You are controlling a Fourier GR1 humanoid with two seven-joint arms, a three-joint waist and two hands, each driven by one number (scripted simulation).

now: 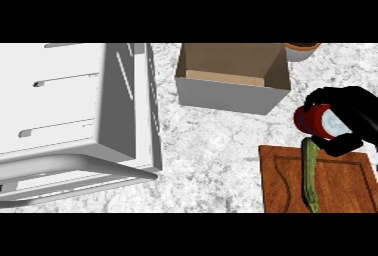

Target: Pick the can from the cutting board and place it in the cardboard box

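Head view: right robot hand point(348, 116) is curled round the red can point(319, 121), which sits tilted in the grasp with its pale end facing the lower right. Can is lifted off the cutting board point(336, 175) and hangs over the board's far edge, near the cardboard box point(232, 75) but not yet above its opening. Left robot hand does not show in this view.

Step in hand, as I judge it: carry to the box. To do it well, the can should travel up and to the left until it is wholly over the brown interior, passing above the box's near grey wall rather than into it. The box's right side slopes toward the hand, so approaching over that edge looks the shorter path. Release only once the can is inside the rim; tilted as it is, it may roll on landing, so a low release seems wise.

A long green vegetable point(310, 172), likely a cucumber, lies lengthwise on the board just below the can; leave it undisturbed.

Surface: bench point(214, 145) is pale speckled stone. A large white appliance point(66, 115) with a handle bar along its near edge fills the left side. A cup-like vessel point(301, 50) with a brown rim stands just beyond the box's far right corner.
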